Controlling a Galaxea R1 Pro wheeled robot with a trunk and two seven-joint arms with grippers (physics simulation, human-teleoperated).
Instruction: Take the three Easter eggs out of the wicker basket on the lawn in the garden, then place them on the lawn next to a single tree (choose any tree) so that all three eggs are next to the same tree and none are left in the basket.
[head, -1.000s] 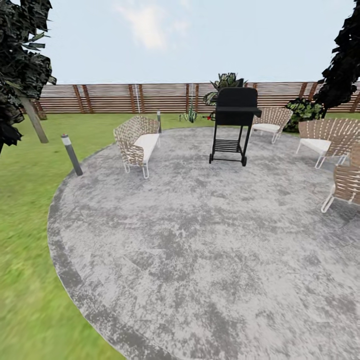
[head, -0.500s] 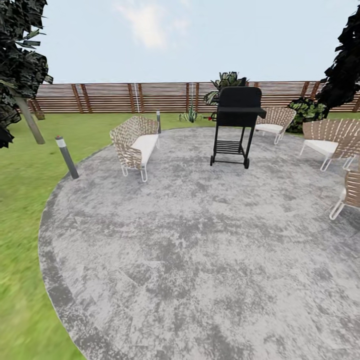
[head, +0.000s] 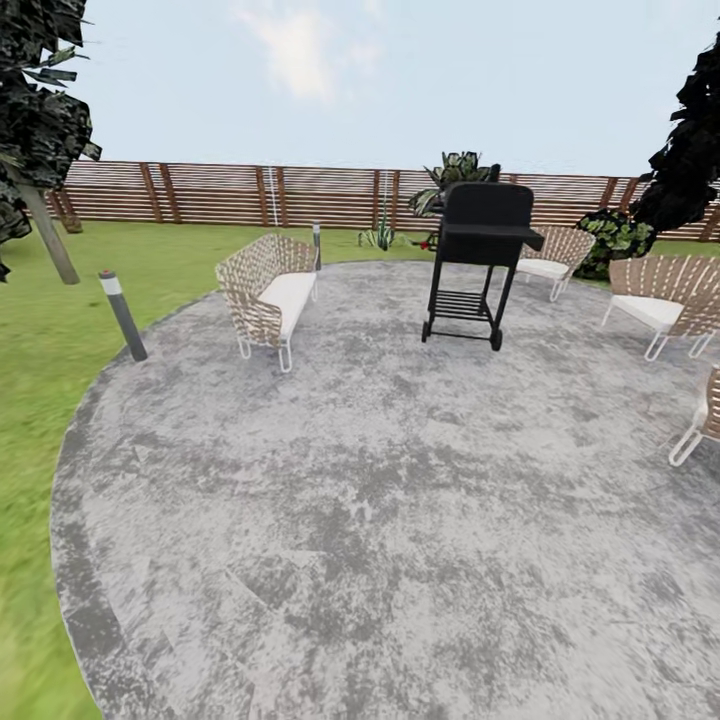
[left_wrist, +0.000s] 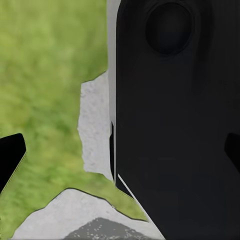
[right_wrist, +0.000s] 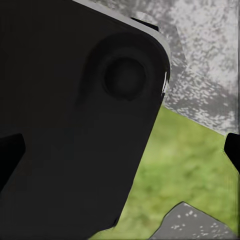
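Task status: nothing visibly done. No eggs and no wicker basket anywhere in frame, so my read is the robot is in transit or searching. All three picks and placements look outstanding.

Head view: the grey round patio (head: 400, 520) takes up 6 o'clock through centre. The lawn (head: 45, 330) wraps it from 7 to 10 o'clock and runs back to the slatted wooden fence (head: 220, 194) at 12. A candidate tree (head: 38, 120) sits at 10–11 o'clock, grey-beige trunk leaning, dark canopy above, well apart from the patio edge. A bollard light (head: 122, 315) stands at 9–10 o'clock just beside the rim. The woven-backed bench (head: 268, 295) is at 11, the black grill (head: 478, 262) at 12–1, more woven chairs (head: 655, 295) at 2–3, and a dark conifer (head: 690, 150) at 2.

Arms: both look tucked low beside the body. Each wrist camera faces down past a black robot housing (left_wrist: 175, 115) onto grass and paving.

Left gripper (left_wrist: 120, 152): dark fingertips at opposite frame edges, jaws spread wide, nothing between them. Right gripper (right_wrist: 120, 150): same, spread and empty.

Next call, as a guess: sweep the lawn for the basket.
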